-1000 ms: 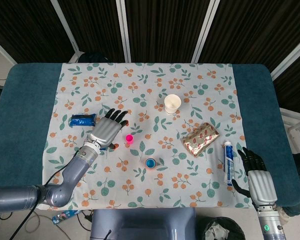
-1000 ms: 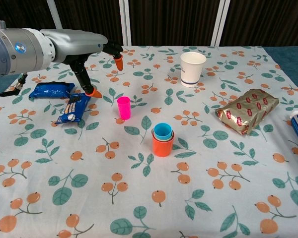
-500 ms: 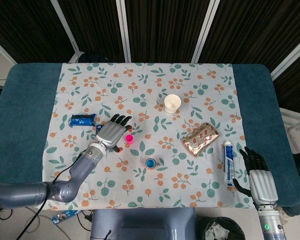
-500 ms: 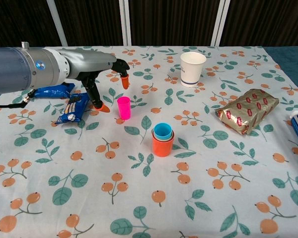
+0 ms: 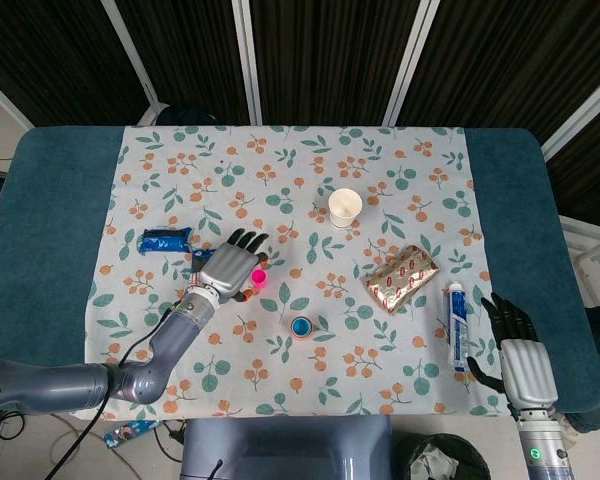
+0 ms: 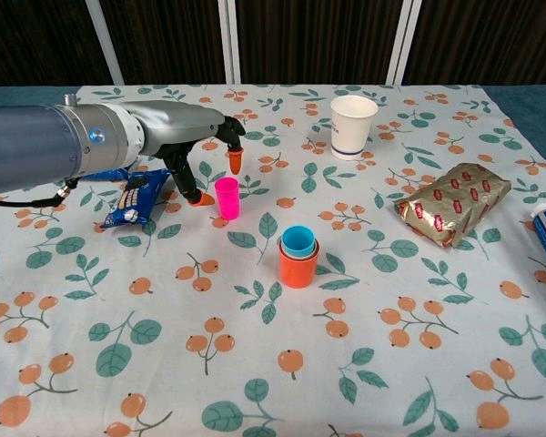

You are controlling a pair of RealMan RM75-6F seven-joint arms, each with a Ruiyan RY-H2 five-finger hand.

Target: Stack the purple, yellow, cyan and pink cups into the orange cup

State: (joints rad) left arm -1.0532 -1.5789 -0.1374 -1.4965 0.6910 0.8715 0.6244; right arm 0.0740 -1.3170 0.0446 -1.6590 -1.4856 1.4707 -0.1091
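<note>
Left hand (image 6: 193, 150) spread, holding nothing, fingertips flanking pink cup (image 6: 226, 198). Cyan cup (image 6: 298, 242) nested in orange cup (image 6: 298, 269). Right hand (image 5: 521, 362) empty, fingers apart, near toothpaste (image 5: 456, 326).

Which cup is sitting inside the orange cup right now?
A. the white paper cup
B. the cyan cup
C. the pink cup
B: the cyan cup pokes up out of the orange cup, while the pink cup stands apart on the cloth by the left hand.
</note>
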